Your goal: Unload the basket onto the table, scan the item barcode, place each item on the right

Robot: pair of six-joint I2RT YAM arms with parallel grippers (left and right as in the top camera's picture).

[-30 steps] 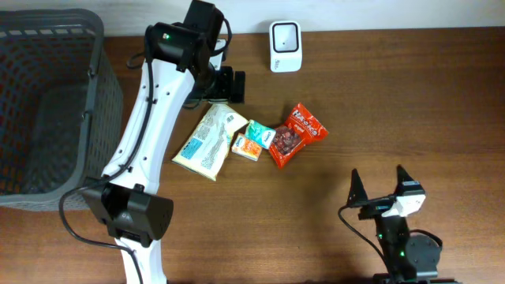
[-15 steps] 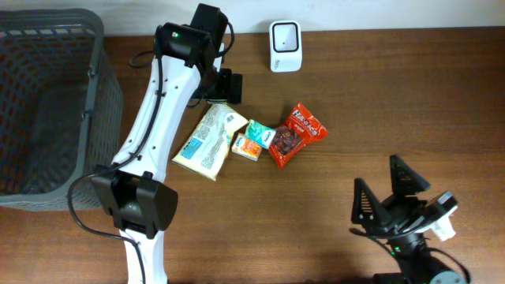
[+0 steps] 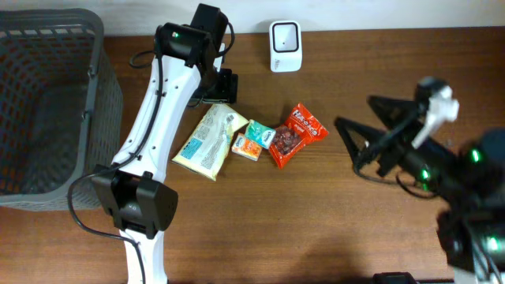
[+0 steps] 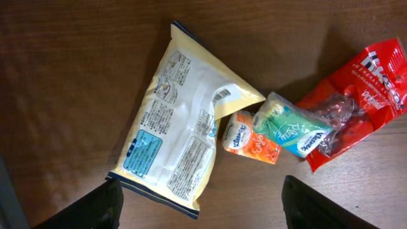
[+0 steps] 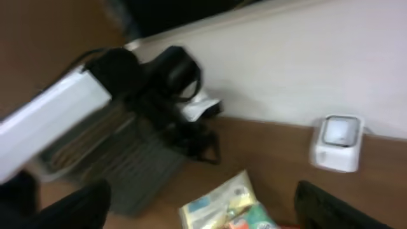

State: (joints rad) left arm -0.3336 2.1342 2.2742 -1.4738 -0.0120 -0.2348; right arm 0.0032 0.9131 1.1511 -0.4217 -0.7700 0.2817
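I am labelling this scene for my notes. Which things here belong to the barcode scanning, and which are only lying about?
For the job: white scanner; cream bag, barcode showing; left hand near it.
Probably only lying about: orange pack; teal pack; red snack pack; grey basket.

4 packets [image 3: 259, 134] clustered; bare wood gap to scanner [image 3: 284, 35] behind; basket [image 3: 110, 102] walls off left side.

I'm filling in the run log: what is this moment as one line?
left jaws: open, empty, by cream plastic snack pouch | right jaws: open, empty | white box-shaped scanner: nothing presented
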